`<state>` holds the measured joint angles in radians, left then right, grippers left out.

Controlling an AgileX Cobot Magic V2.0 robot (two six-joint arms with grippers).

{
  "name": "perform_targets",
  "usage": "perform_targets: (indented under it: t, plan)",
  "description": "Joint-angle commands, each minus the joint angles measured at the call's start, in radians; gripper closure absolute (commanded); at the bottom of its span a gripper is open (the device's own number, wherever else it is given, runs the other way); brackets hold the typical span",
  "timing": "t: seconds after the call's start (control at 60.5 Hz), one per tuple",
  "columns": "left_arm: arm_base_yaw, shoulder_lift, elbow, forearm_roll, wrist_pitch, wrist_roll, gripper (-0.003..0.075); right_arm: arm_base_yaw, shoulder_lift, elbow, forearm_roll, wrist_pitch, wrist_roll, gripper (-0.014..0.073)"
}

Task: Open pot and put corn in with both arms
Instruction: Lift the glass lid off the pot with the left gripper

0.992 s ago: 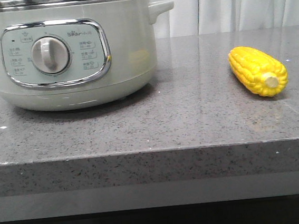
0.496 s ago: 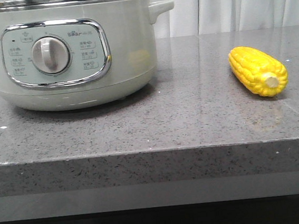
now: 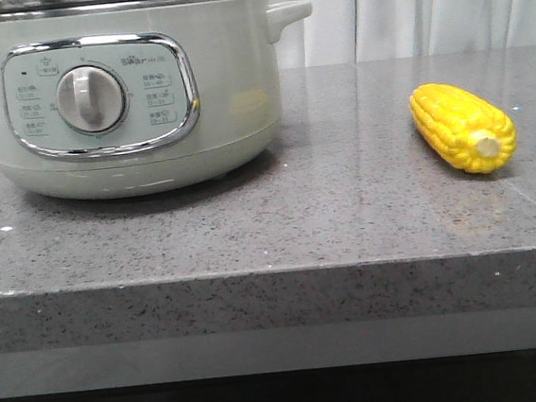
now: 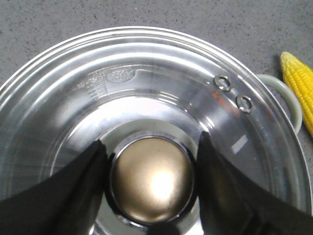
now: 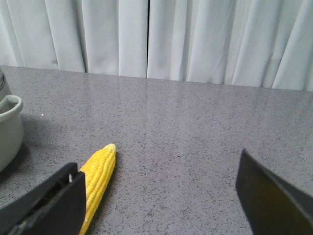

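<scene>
The large round pale grey-green cooker pot (image 3: 228, 81) has a smooth, glossy body, a chrome-framed panel and a mirror-bright metal-rimmed lid (image 4: 146, 93) with a polished brassy knob (image 4: 151, 178). The bright yellow corn cob (image 3: 462, 127) looks waxy and bumpy on the polished, speckled grey stone counter (image 3: 280, 228). Far behind hang soft, matt white cloth curtains (image 5: 195, 39).

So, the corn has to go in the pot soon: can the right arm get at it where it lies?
Probably yes. The corn lies alone on the bare counter, apart from the pot, and the right gripper is open a little way short of it.
</scene>
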<state>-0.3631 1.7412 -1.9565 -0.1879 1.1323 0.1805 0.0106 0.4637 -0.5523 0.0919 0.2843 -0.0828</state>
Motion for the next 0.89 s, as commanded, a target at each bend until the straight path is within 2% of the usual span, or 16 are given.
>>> perform_targets:
  t: [0.0,0.182,0.314,0.463,0.628,0.876]
  plan:
    - [-0.005,-0.116,-0.05,-0.028,-0.106,0.003,0.048,-0.006,0.01,-0.037,-0.01,-0.07,0.0,-0.0041]
    - [-0.007,-0.198,-0.044,-0.028,-0.104,0.005,0.048,-0.006,0.011,-0.037,-0.01,-0.072,0.0,-0.0041]
    - [-0.007,-0.275,0.039,-0.045,-0.106,0.024,0.048,-0.006,0.011,-0.037,-0.01,-0.073,0.0,-0.0041]
    - [-0.007,-0.401,0.234,-0.104,-0.169,0.055,0.048,-0.006,0.011,-0.037,-0.01,-0.074,0.0,-0.0041]
    - [-0.007,-0.581,0.502,-0.096,-0.26,0.056,0.048,-0.006,0.013,-0.037,-0.01,-0.065,0.0,-0.0041]
    - [-0.007,-0.85,0.804,-0.069,-0.292,0.056,0.048,-0.006,0.065,-0.037,-0.01,-0.067,0.0,-0.0041]
